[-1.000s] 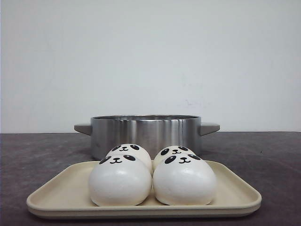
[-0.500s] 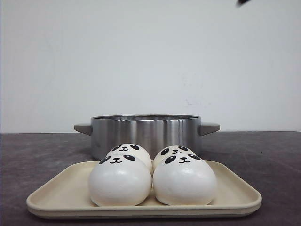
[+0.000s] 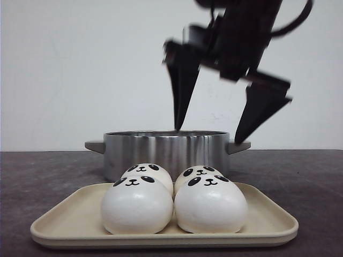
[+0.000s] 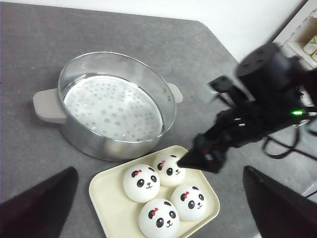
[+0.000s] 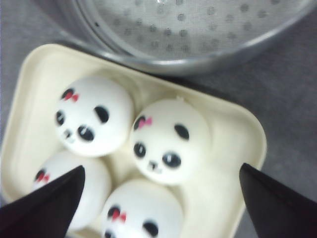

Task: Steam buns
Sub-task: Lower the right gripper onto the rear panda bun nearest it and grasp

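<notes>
Four white panda-face buns sit together on a cream tray [image 3: 268,214]; the front two [image 3: 136,206] [image 3: 210,206] hide most of the back two. A steel steamer pot [image 3: 166,150] with a perforated floor stands empty just behind the tray. My right gripper [image 3: 208,134] hangs wide open and empty above the buns and the pot's front rim; its wrist view shows the buns [image 5: 168,141] between its open fingers [image 5: 44,203]. My left gripper [image 4: 158,171] is open and empty, high above the tray [image 4: 106,198], buns [image 4: 141,182] and pot [image 4: 163,94].
The grey table's edge and a white wall lie beyond the pot. The right arm [image 4: 262,99] with its cables reaches in over the table's right side. A shelf corner [image 4: 309,42] shows past the table's far right corner.
The right arm has come down from the top of the front view, from out of sight to hanging open above the buns. Buns, tray and pot have not moved.
</notes>
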